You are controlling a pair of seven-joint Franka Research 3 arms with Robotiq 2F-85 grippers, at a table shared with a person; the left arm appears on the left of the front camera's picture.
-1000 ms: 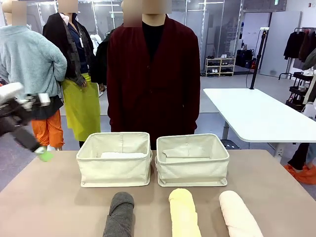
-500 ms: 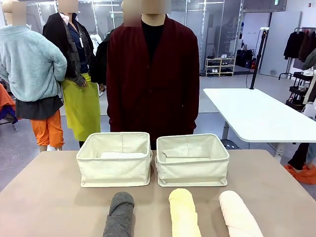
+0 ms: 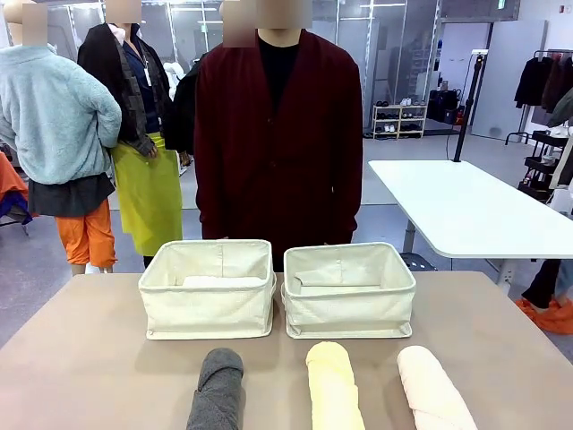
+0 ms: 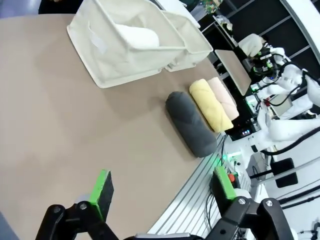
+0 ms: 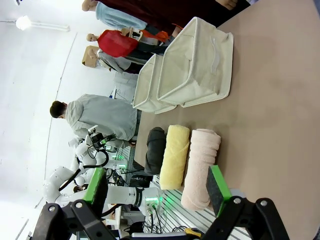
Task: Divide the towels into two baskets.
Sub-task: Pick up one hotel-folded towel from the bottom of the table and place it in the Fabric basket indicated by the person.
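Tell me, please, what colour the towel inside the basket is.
The towel is white, clearest in the left wrist view.

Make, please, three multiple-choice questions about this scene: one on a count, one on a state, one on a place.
1. Towel rolls on the table: A. two; B. three; C. four.
2. The fingers of the left gripper are: A. open, empty; B. shut on a towel; C. shut on a basket rim.
3. The white towel lies: A. on the table; B. in the left basket; C. between those fingers.
Key: 1 B, grey towel, yellow towel, pink towel. 2 A, wide gap, nothing between. 3 B, it shows inside that basket.
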